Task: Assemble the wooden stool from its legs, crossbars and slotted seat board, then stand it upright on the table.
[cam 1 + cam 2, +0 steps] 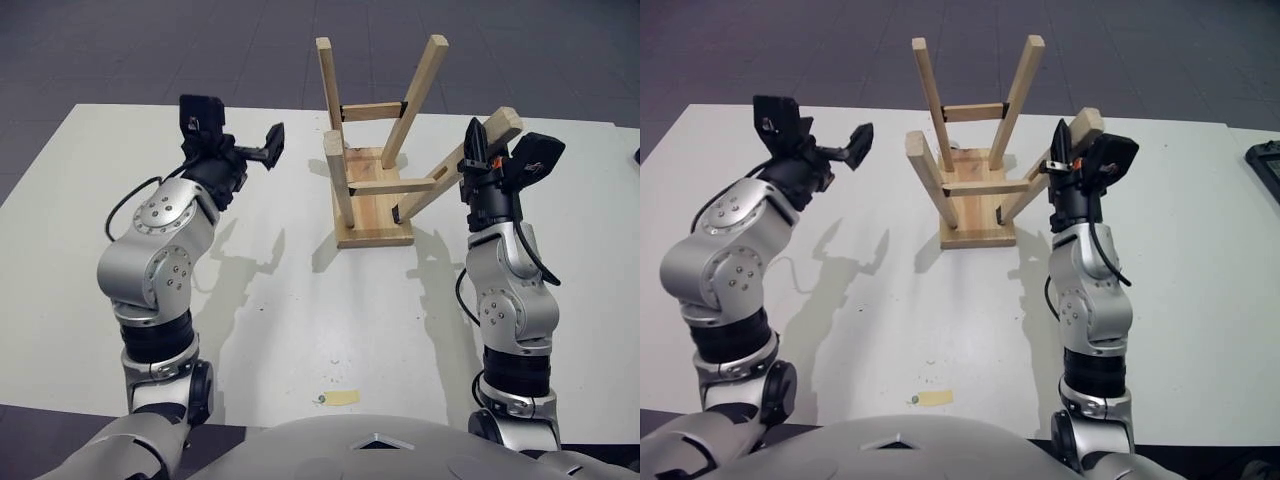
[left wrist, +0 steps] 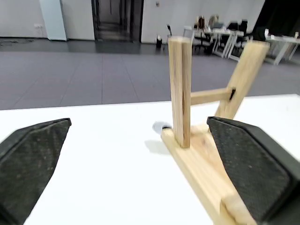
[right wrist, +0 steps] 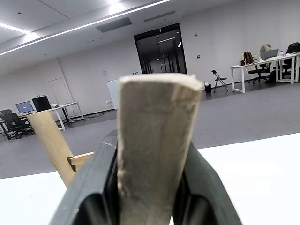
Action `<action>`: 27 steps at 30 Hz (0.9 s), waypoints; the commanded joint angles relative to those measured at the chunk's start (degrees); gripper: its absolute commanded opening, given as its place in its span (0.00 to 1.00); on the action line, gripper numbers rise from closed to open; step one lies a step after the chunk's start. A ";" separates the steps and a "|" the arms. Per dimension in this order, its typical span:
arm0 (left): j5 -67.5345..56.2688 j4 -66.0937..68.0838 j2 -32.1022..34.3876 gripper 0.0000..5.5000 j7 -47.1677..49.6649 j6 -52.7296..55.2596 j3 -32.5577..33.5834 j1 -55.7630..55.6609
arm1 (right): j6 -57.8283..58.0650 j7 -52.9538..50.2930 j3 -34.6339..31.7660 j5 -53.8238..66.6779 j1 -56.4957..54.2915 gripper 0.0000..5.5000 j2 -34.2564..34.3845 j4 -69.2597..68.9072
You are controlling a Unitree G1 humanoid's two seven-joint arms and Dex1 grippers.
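Note:
The wooden stool (image 1: 375, 170) rests upside down on the white table (image 1: 290, 310), seat board (image 1: 372, 228) flat and legs pointing up. Crossbars (image 1: 372, 111) join the legs. My right gripper (image 1: 480, 152) is shut on the tilted near-right leg (image 1: 430, 190) close to its free end; in the right wrist view that leg (image 3: 154, 136) is clamped between the fingers (image 3: 89, 197). My left gripper (image 1: 237, 128) hangs open to the left of the stool, apart from it. In the left wrist view its pads (image 2: 255, 171) frame a stool leg (image 2: 180, 89) and the seat board (image 2: 199, 168).
A small yellowish tag (image 1: 340, 398) lies near the table's front edge. A dark object (image 1: 1268, 160) sits at the far right edge. Bare table surface stretches on the left and in front of the stool.

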 commanded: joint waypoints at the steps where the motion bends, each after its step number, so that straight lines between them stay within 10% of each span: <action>1: -5.94 -5.74 1.41 0.98 -4.29 5.34 1.18 3.19 | 9.42 0.70 0.89 -3.22 10.26 0.19 -2.08 7.12; 27: -8.68 -4.15 -5.21 0.98 -0.01 2.22 -1.17 -0.44 | 18.38 8.92 3.25 -2.20 2.51 0.19 -10.64 20.29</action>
